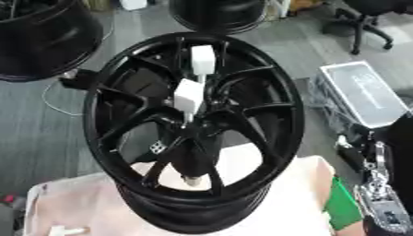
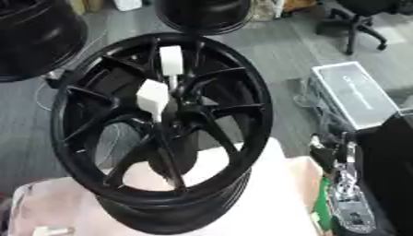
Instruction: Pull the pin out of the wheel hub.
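Observation:
A black multi-spoke wheel hub [image 1: 121, 115] stands upright on a pale pink table top [image 1: 274, 203], its face turned up toward me. Two white block-shaped pin heads sit near its centre: one [image 1: 189, 95] just above the middle on a thin stem, the other [image 1: 203, 60] higher up between the spokes. A small pale stub [image 1: 192, 180] shows low on the hub between two spokes. My right hand [image 2: 345, 177], silver and black, hangs at the lower right, well apart from the hub; its pose is unclear. My left hand is out of sight.
Two more black wheels stand on the floor at the upper left [image 1: 40, 41] and top centre [image 1: 218, 14]. A grey case [image 1: 363, 92] lies to the right, with an office chair [image 1: 367, 23] behind it. A green object [image 1: 343, 207] is at the table's right edge and a small white object [image 1: 64, 229] at its lower left.

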You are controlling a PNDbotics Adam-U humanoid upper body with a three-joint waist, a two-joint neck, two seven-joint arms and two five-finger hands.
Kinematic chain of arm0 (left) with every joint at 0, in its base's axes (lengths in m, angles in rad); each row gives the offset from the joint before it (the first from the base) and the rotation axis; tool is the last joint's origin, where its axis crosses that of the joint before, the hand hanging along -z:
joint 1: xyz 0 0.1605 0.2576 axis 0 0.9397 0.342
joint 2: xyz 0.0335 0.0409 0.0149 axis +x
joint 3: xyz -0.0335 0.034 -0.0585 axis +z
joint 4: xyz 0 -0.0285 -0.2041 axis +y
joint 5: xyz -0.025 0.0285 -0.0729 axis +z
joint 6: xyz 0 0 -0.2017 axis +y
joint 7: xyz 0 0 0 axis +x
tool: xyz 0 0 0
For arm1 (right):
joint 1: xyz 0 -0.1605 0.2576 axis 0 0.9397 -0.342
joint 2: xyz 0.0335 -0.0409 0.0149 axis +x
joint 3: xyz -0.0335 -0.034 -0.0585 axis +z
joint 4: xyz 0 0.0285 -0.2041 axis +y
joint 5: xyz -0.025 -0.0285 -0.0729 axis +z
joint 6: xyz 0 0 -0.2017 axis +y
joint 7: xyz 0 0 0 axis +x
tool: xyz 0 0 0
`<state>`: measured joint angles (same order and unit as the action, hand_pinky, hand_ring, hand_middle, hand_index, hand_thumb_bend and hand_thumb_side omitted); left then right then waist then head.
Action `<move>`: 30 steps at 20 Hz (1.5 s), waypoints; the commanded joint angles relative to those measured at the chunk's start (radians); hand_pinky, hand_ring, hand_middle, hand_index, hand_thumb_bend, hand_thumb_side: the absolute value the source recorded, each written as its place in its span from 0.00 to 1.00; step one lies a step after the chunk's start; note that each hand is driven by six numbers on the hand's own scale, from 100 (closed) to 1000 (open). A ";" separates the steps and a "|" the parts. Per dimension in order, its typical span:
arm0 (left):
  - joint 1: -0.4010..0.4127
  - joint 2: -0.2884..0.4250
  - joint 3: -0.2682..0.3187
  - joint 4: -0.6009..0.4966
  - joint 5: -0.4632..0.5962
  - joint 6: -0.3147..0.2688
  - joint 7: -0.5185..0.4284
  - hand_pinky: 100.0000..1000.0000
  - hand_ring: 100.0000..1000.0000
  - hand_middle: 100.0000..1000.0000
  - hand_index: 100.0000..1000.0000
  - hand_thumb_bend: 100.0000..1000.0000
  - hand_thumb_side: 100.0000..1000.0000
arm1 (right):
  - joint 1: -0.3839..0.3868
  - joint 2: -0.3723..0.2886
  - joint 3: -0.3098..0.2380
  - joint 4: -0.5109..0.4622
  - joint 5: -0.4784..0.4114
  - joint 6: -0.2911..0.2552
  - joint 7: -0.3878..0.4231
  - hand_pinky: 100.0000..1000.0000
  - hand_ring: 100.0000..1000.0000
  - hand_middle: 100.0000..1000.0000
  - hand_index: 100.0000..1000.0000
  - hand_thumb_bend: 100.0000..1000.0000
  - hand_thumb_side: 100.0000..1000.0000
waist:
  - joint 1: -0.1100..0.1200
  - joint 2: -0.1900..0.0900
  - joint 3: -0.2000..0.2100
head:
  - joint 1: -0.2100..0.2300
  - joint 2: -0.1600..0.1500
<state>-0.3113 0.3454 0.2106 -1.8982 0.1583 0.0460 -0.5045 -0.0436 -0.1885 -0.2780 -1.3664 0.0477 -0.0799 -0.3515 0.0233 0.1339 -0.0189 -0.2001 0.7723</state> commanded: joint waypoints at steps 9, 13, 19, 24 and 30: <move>-0.307 0.350 -0.312 -0.015 -0.195 -0.202 -0.189 0.57 0.43 0.68 0.80 0.04 0.67 | 0.012 -0.059 0.012 -0.006 0.002 0.011 0.015 0.41 0.48 0.73 0.76 0.00 0.10 | 0.021 -0.056 -0.024 | -0.004 -0.002; -0.420 0.463 -0.425 0.017 -0.231 -0.271 -0.258 0.57 0.43 0.68 0.80 0.06 0.69 | 0.009 -0.054 0.023 -0.005 0.001 0.015 0.026 0.41 0.48 0.73 0.77 0.00 0.10 | 0.016 -0.051 -0.046 | 0.015 -0.002; -0.579 0.407 -0.584 0.135 -0.273 -0.369 -0.356 0.53 0.41 0.68 0.79 0.11 0.73 | 0.008 -0.050 0.024 -0.006 -0.004 0.017 0.023 0.41 0.48 0.73 0.79 0.00 0.12 | 0.013 -0.045 -0.046 | 0.003 -0.002; -0.672 0.297 -0.695 0.261 -0.351 -0.445 -0.401 0.51 0.39 0.68 0.79 0.14 0.74 | 0.009 -0.047 0.022 -0.006 -0.007 0.016 0.020 0.41 0.48 0.73 0.79 0.00 0.12 | 0.012 -0.042 -0.035 | -0.009 -0.002; -0.691 0.209 -0.738 0.402 -0.437 -0.519 -0.402 0.51 0.39 0.71 0.81 0.16 0.76 | 0.008 -0.044 0.025 -0.006 -0.009 0.017 0.022 0.41 0.48 0.73 0.79 0.00 0.13 | 0.010 -0.039 -0.040 | -0.008 -0.002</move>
<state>-0.9780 0.5580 -0.5282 -1.5168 -0.2598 -0.3330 -0.7851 -0.0268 -0.2168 -0.2520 -1.3602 0.0464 -0.0634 -0.3285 0.0390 0.1021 -0.0571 -0.2075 0.7723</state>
